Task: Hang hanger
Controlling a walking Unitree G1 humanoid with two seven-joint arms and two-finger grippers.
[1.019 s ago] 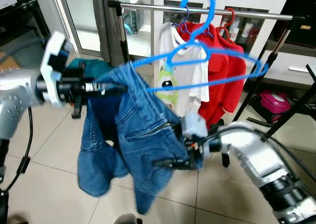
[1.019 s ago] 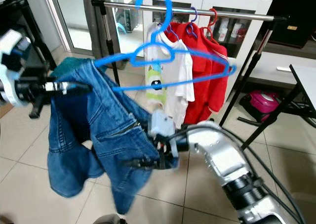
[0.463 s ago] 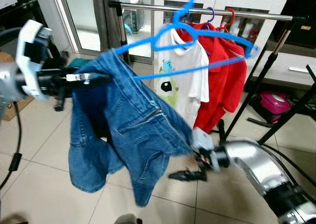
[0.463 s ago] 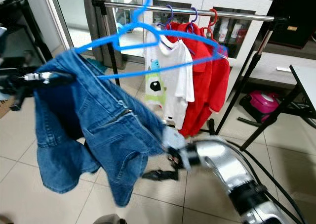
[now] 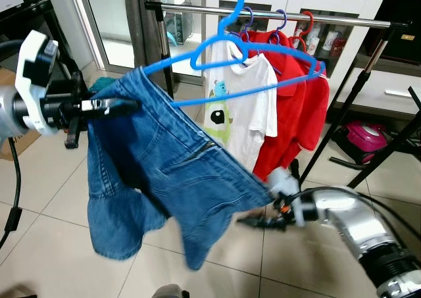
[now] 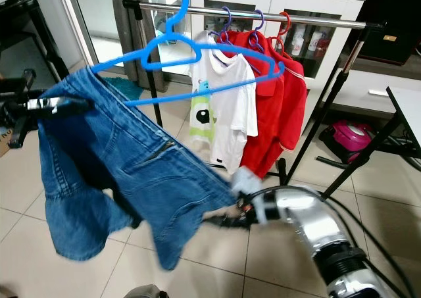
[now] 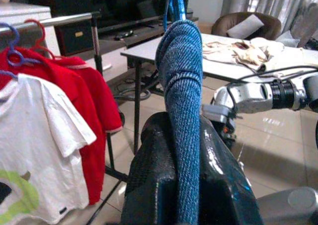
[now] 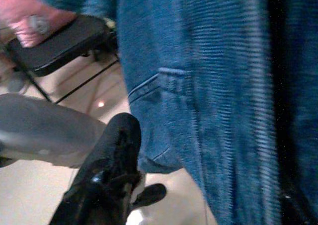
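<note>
The left tool point(image 5: 128, 103) is pinched on a fold of the blue jeans point(image 5: 164, 186), and the left wrist view shows the denim clamped between its two black fingers point(image 7: 149, 185). The jeans hang from a blue hanger point(image 5: 230, 51), held up in front of the metal clothes rail point(image 5: 276, 14), its hook rising close to the bar; whether the hook sits on it cannot be told. On the rail hang a white T-shirt point(image 5: 240, 107) and red shirts point(image 5: 299, 107). The right tool point(image 5: 253, 220) sits low, just beside the jeans' lower edge above the tiled floor point(image 5: 59, 199); blur hides whether its fingers are spread or pressed together.
</note>
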